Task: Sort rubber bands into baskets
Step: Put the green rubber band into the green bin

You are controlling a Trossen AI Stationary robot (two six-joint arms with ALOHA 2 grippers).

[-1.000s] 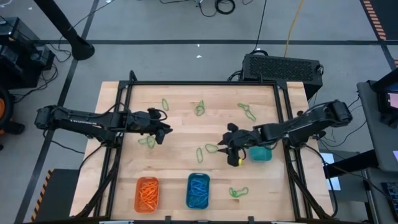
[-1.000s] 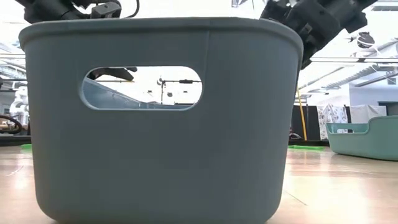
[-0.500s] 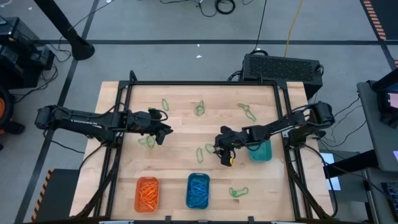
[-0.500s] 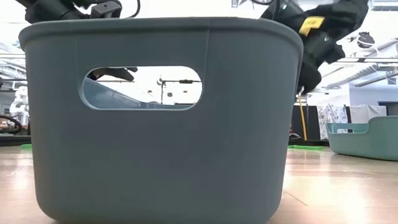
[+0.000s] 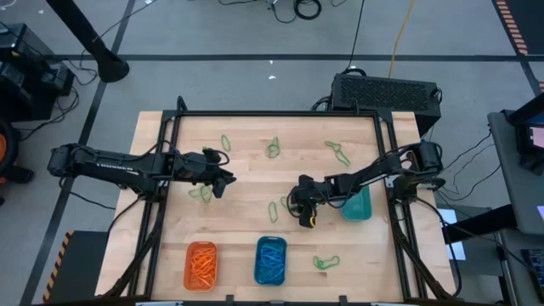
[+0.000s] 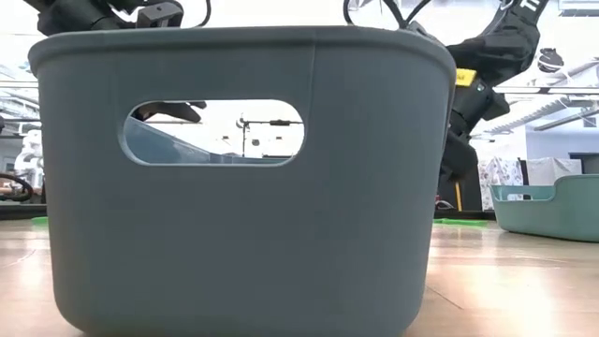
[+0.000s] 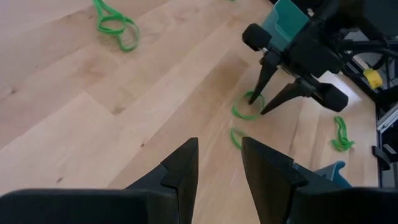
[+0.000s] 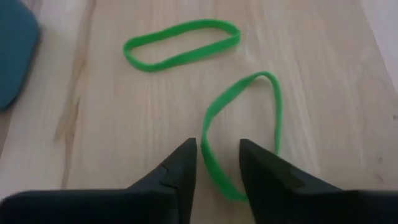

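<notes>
Several green rubber bands lie flat on the wooden table [image 5: 246, 229]. My right gripper [image 8: 217, 149] is open, low over one green band [image 8: 239, 140] at mid table, and one strand of the loop runs between its fingertips. The left wrist view shows its tips [image 7: 255, 106] down at the band [image 7: 247, 111]. A second green band [image 8: 181, 43] lies just beyond. My left gripper [image 5: 228, 180] hovers open at left centre, above a green band [image 5: 201, 193]. Orange basket [image 5: 201, 264] and blue basket [image 5: 270, 260] stand at the near edge, teal basket [image 5: 357, 206] at the right. My right gripper comes slanting down from the table's right, a finger on each side of one strand [image 8: 211, 163] of the green band, which lies flat on the table. Whether the fingertips touch it, I cannot tell.
More green bands lie at the far side [image 5: 225, 142], [image 5: 273, 150], [image 5: 338, 151] and near the front [image 5: 325, 262]. The orange and blue baskets hold bands of their own colours. A basket wall [image 6: 243, 187] fills the low view. A black frame [image 5: 280, 114] rims the table.
My right gripper has gone down and toward the table's left, from beside the teal basket to the green band at mid table, tipping steeper as it sank. My left gripper has kept still. No band has moved.
</notes>
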